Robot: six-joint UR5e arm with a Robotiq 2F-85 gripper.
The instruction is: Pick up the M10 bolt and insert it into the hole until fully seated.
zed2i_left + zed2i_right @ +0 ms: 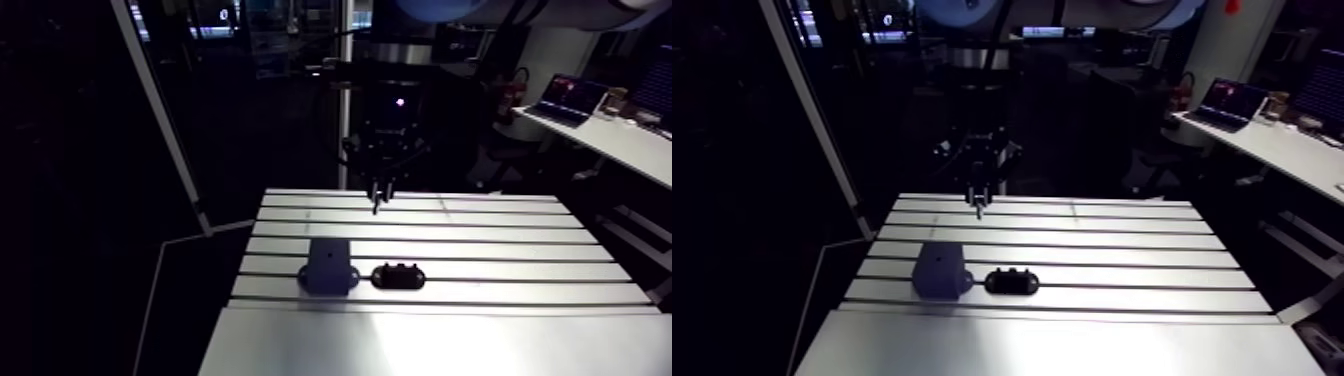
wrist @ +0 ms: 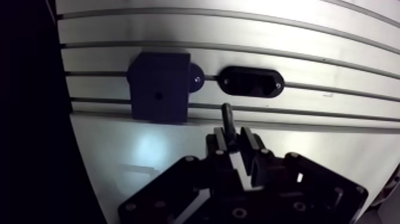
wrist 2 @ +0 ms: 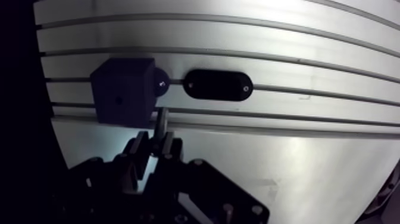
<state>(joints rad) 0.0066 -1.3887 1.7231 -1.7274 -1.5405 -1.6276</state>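
A dark M10 bolt (image 2: 227, 118) sticks out from between the fingertips of my gripper (image 2: 230, 140), which is shut on it. In the arm view the gripper (image 1: 377, 193) hangs over the far rows of the slotted table (image 1: 500, 250), the bolt pointing down well above the surface. A dark blue block (image 2: 159, 86) with a small round hole (image 2: 158, 94) in its facing side stands ahead of the gripper and a little to one side. The bolt's tip is apart from the block.
A black oval holder (image 2: 250, 81) lies in the same slot row right beside the block (image 1: 328, 265). A smooth plate (image 1: 430, 345) covers the table's near part. The table's left edge (image 1: 235, 290) drops off into the dark.
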